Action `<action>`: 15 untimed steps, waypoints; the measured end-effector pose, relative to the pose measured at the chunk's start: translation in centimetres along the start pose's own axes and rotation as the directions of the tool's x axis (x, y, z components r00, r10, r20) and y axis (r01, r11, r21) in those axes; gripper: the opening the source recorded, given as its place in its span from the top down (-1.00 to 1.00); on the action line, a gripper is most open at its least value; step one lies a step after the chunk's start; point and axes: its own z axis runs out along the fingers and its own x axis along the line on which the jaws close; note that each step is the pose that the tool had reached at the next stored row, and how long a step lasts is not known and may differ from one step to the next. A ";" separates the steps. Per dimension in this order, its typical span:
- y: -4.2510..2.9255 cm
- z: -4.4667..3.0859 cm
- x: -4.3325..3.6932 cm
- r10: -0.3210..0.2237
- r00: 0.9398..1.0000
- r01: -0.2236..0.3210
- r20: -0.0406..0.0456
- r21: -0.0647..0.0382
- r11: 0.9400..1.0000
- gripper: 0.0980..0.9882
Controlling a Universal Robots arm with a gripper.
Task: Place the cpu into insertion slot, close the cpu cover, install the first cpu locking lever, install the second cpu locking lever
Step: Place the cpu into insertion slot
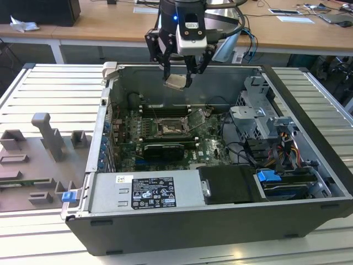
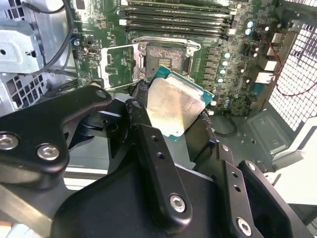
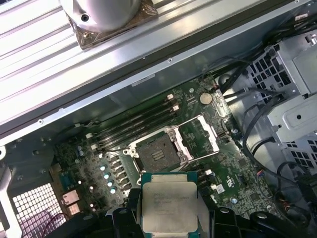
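Currently the black end effector (image 1: 177,76) hangs over the open dark-grey computer case (image 1: 165,232). Its two fingers (image 2: 139,119) are clamped on opposite edges of the cpu (image 1: 175,83), a small flat square chip with a silvery-beige metal top on a green base. In the exterior view the chip is held tilted in the air, about level with the top of the case's far wall and well above the green motherboard (image 1: 212,149). The insertion slot (image 3: 156,153), a square socket with a dark centre and a silver metal rim, lies bare on that board, apart from the chip. The cpu cover (image 3: 199,135), a thin silver metal frame plate with a central window, is swung open and sits just beside the slot along its hinged edge. Long narrow black memory slots (image 3: 136,124) run near the slot on the side towards the far wall. A grey power supply box (image 1: 146,193) fills the case's near edge, and the case stands on a ribbed silver metal desk (image 1: 38,94).
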 end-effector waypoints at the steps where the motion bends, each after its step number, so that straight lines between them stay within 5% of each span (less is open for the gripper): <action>1: 0.00 0.02 0.00 0.014 1.000 -0.014 0.001 0.000 1.000 0.00; 10: -0.01 0.16 0.00 0.162 0.987 -0.162 0.014 -0.004 0.987 0.00; 15: -0.02 0.20 -0.01 0.234 0.972 -0.234 0.020 -0.007 0.972 0.00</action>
